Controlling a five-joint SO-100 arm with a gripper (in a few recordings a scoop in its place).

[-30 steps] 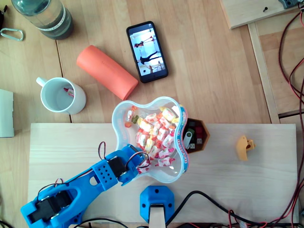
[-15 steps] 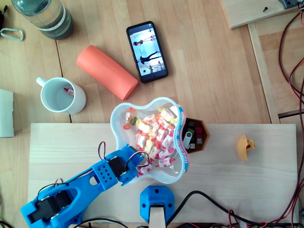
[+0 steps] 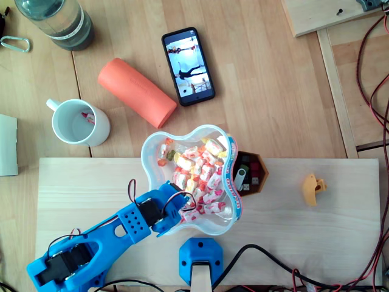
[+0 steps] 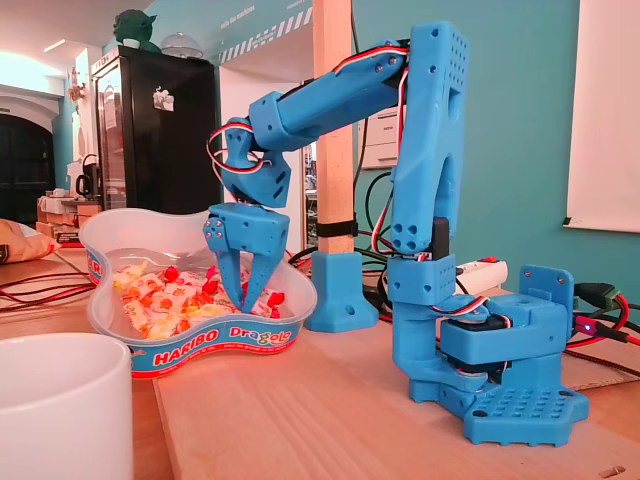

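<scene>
Far left in the overhead view, a white ceramic mug [image 3: 79, 125] stands beside an orange foam cylinder [image 3: 137, 91]. Below them the blue plastic arm [image 3: 91, 243] stretches across the pale wooden board [image 3: 304, 243], its gripper [image 3: 184, 207] dipped over the near rim of the clear wavy-edged plastic sweet tub [image 3: 226, 220]. In the fixed view the gripper [image 4: 243, 297] points straight down, fingers drawn to a narrow V, tips buried among the red-and-white wrapped sweets [image 3: 197, 170]; whether one is pinched, I cannot tell. Rightwards: a black smartphone [image 3: 188, 67] above, a brown hexagonal box [image 3: 260, 182] touching the tub, and a small yellow plastic piece [image 3: 313, 188] well apart.
</scene>
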